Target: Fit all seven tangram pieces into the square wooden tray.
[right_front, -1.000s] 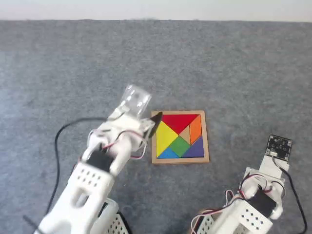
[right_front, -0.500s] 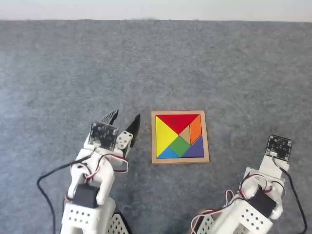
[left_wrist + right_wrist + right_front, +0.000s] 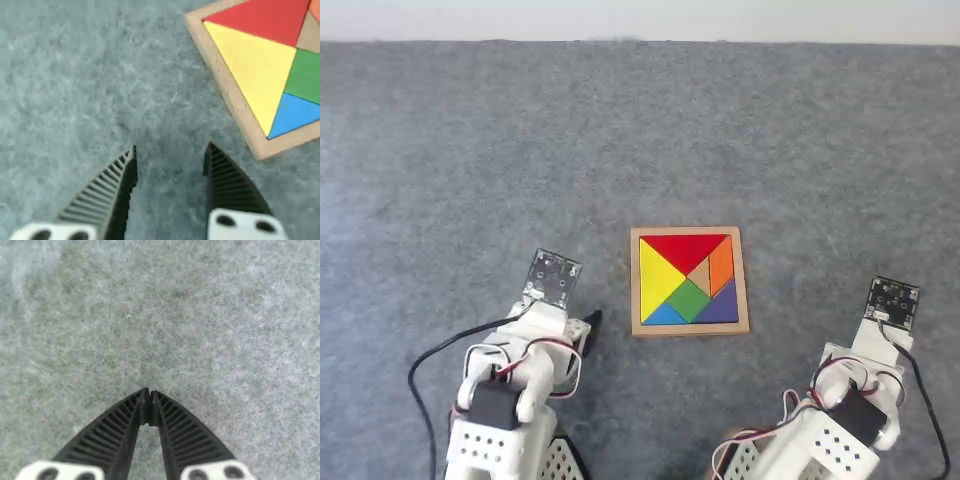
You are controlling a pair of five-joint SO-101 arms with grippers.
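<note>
Square wooden tray [image 3: 636, 282] is packed full, both arms down at the near edge

The tray lies flat on the grey felt table [image 3: 470, 150], roughly in the middle. Inside it: red triangle [image 3: 686, 247] on the far side, yellow triangle [image 3: 658, 280] on the left, green square [image 3: 692, 298] in the middle, blue triangle [image 3: 666, 314] near-left, purple piece [image 3: 720, 304] near-right, orange piece [image 3: 721, 264] on the right, and a small tan triangle [image 3: 699, 273] tucked between red and orange. The left gripper [image 3: 172, 147] sits just left of the tray's near-left corner, claw spread wide with nothing in it. The right gripper [image 3: 149, 390] is over bare felt, claw pinched all the way together, tips touching, holding nothing.
</note>
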